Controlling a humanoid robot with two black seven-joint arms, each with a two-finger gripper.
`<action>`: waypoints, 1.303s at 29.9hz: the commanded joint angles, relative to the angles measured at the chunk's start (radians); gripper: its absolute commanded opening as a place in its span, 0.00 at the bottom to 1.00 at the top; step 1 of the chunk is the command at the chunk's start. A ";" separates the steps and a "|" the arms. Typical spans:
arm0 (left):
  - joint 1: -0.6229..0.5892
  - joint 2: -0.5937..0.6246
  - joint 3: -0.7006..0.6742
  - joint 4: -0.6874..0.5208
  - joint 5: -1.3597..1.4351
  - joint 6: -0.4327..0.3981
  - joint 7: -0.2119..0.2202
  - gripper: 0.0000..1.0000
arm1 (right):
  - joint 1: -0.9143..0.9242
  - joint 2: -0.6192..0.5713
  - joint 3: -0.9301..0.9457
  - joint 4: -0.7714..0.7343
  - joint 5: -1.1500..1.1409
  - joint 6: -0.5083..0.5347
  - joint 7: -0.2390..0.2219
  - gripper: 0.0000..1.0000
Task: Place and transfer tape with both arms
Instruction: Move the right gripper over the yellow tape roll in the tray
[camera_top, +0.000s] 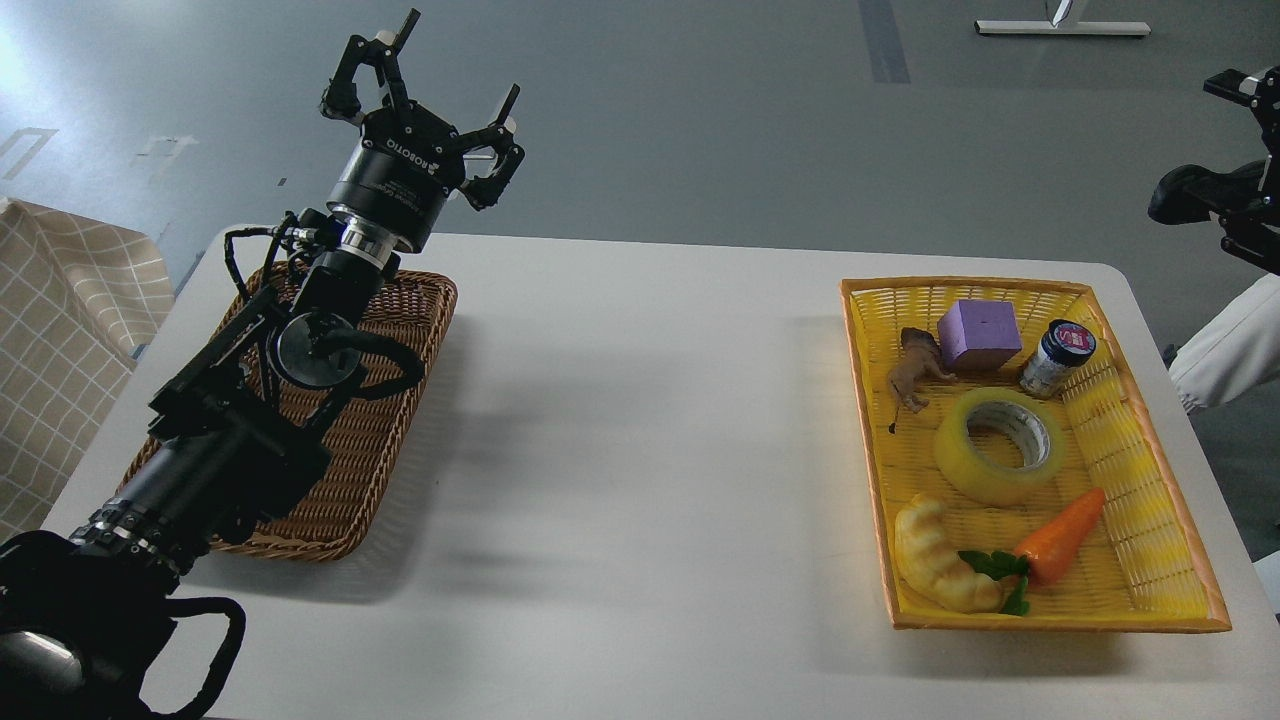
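Note:
The tape (999, 444), a translucent yellow roll with a grey-white core, lies flat in the middle of the yellow basket (865, 400) on the right of the white table. My left gripper (452, 72) is raised high above the far end of the brown wicker basket (400, 400) on the left. Its fingers are spread open and it holds nothing. My right arm (1225, 195) shows only partly at the right edge, above and beyond the yellow basket. Its gripper (1245, 88) is cut off by the frame, so its fingers cannot be made out.
The yellow basket also holds a purple block (978, 335), a toy animal (915, 370), a small jar (1058, 358), a toy carrot (1062, 535) and a croissant toy (940, 570). A checked cloth (60, 330) hangs at the left. A white sleeve (1230, 345) shows at the right edge.

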 joint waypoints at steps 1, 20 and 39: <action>0.001 0.001 -0.002 -0.001 0.000 0.000 0.000 0.98 | -0.001 0.009 0.000 0.028 -0.116 0.000 0.001 1.00; 0.001 0.004 -0.002 -0.004 -0.002 0.000 0.000 0.98 | -0.061 -0.002 -0.001 0.104 -0.423 0.000 0.002 1.00; 0.003 0.010 -0.003 -0.004 -0.002 0.000 -0.002 0.98 | -0.101 -0.087 -0.211 0.204 -0.644 0.000 0.194 1.00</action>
